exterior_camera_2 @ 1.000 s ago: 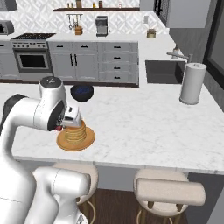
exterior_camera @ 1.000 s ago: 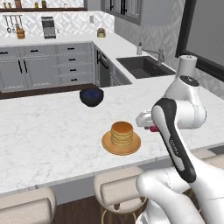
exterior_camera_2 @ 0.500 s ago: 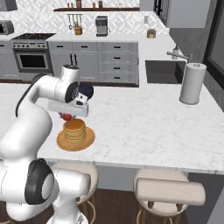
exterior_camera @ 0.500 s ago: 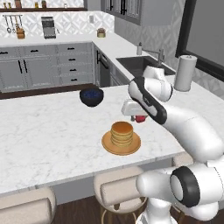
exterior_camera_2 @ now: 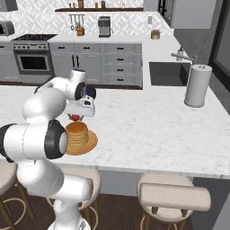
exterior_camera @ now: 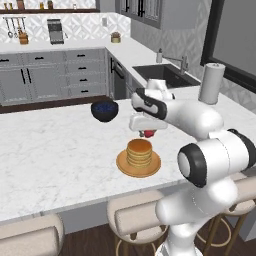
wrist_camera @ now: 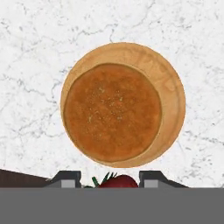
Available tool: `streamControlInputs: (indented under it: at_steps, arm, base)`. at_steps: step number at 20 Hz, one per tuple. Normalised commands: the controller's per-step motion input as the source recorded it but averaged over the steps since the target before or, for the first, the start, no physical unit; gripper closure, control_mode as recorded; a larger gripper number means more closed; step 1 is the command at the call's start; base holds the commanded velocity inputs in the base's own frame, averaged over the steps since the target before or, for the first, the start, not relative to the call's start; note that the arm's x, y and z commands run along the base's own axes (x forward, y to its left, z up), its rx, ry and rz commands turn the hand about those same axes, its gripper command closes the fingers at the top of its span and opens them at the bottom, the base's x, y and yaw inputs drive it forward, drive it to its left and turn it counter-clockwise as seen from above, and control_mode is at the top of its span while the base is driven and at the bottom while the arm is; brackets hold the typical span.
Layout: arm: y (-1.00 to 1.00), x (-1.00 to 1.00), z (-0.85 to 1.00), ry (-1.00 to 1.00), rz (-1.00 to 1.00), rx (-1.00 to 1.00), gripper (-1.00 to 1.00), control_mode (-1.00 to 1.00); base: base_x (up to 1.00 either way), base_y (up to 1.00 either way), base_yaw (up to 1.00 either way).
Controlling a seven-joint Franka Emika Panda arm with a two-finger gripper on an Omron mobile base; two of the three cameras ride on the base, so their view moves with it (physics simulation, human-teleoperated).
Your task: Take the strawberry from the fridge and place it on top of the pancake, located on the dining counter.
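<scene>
Arm swung left since earlier, gripper (exterior_camera: 148, 133) pinching strawberry (exterior_camera: 149, 133) — just above pancake (exterior_camera: 139, 152), dining counter (exterior_camera: 55, 155) below

My two base cameras sit behind me, left and right, looking forward and down; both share the marble table (exterior_camera: 55, 150) and the pancake (exterior_camera: 139, 152). My hand camera looks straight down, close, with the pancake centred in frame.

gripper (exterior_camera: 148, 133) clamps strawberry (exterior_camera: 148, 133) | above pancake (exterior_camera: 139, 152) (not touching) | blue bowl (exterior_camera: 104, 110) behind
</scene>
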Motion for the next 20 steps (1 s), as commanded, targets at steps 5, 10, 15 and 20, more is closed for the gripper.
streamControlInputs:
  at_steps: [5,10,15,20]
  arm:
    - [0.20,0.19,-0.46,0.00,0.00,-0.15,1.00,-1.00]
    - [0.05,0.00,-0.18,0.00,0.00,-0.09,1.00,-1.00]
    - [0.01,0.00,-0.12,0.00,0.00,-0.08,1.00,-1.00]
    - [0.03,0.00,-0.17,-0.03,0.01,-0.05,1.00,-1.00]
  base:
    - [0.00,0.00,0.00]
    - [0.00,0.00,0.00]
    - [0.00,0.00,0.00]
    - [0.00,0.00,0.00]
